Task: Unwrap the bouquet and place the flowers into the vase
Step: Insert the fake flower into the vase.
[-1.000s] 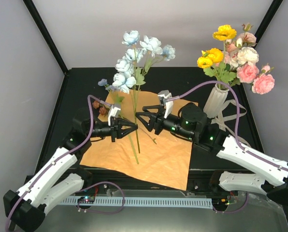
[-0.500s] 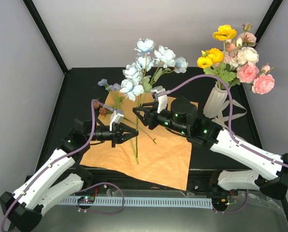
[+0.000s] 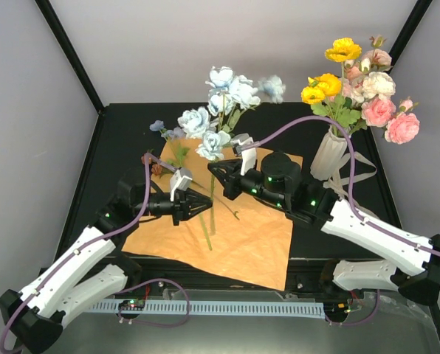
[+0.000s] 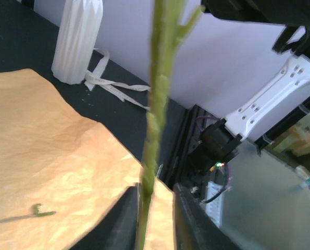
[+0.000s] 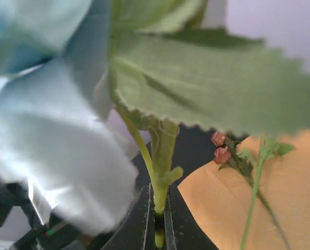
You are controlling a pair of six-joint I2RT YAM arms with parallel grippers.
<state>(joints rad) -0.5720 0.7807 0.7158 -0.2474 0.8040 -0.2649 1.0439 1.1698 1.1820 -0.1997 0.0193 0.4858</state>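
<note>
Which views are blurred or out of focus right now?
Top external: sharp, except the blue blooms, rightmost one smeared. Left wrist: the stem near the lens is soft, vase sharper. Right wrist: those blooms blurred, leaf clearer.

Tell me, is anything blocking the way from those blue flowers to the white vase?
Nothing solid stands between the blue flowers and the vase. But yellow and pink flowers already crowd its mouth, and the right arm's purple cable arches across in front.

Black table (image 3: 120, 129), white slotted rail (image 3: 235, 307), grey walls (image 3: 131, 44)
</note>
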